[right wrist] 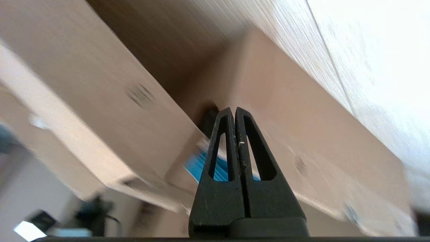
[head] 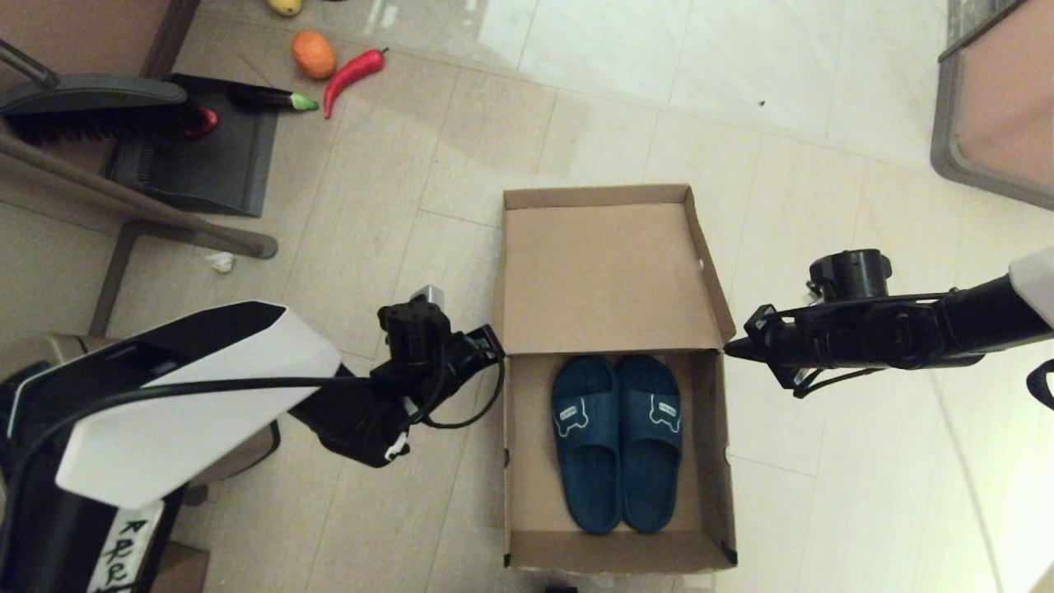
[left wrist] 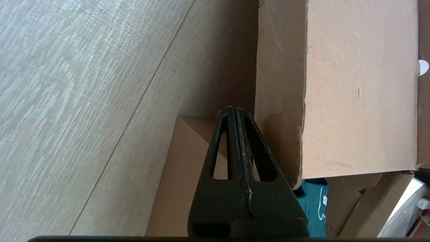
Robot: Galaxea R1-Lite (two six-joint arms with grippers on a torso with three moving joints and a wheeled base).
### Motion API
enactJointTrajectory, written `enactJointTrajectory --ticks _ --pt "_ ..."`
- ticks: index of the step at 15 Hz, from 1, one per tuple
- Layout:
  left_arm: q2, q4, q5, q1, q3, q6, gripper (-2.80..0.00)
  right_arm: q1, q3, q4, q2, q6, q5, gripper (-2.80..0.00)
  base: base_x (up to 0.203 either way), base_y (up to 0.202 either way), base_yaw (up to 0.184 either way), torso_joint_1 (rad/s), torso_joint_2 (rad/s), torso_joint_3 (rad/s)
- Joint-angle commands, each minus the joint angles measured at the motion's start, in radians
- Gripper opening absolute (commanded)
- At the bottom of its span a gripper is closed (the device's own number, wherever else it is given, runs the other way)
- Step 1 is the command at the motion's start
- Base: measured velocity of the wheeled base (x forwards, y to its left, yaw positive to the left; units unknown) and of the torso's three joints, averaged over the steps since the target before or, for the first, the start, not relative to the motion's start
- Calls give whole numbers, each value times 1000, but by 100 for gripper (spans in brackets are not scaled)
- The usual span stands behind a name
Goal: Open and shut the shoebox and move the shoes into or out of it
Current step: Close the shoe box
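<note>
shoebox (head: 613, 379) sits on floor between both grippers, lid up, navy slide sandals (head: 617, 441) inside. left gripper (head: 492, 342) and right gripper (head: 733, 349), jaws closed and empty, flank the lid hinge, likely to push it shut.

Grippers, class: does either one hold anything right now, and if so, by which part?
Nothing is held. The left gripper and right gripper are both shut on nothing, one at each side of the open shoebox.

Brown cardboard shoebox (head: 609, 280), navy shoes (head: 617, 441) with white outline logos, black grippers (head: 492, 339)
</note>
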Motion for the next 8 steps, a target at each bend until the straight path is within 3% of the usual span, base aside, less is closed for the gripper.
enactJointTrajectory --ticks 1,4,8 --pt "4 -6 1 -1 1 -1 -280 0 -2 -34 10 36 5 -280 0 0 0 0 0 0" --pt "14 -4 -1 0 0 1 -280 9 7 -105 65 98 9 -280 0 0 0 0 0 0" --pt "31 -4 -3 0 -6 1 -280 9 18 -109 95 118 10 -280 0 0 0 0 0 0"
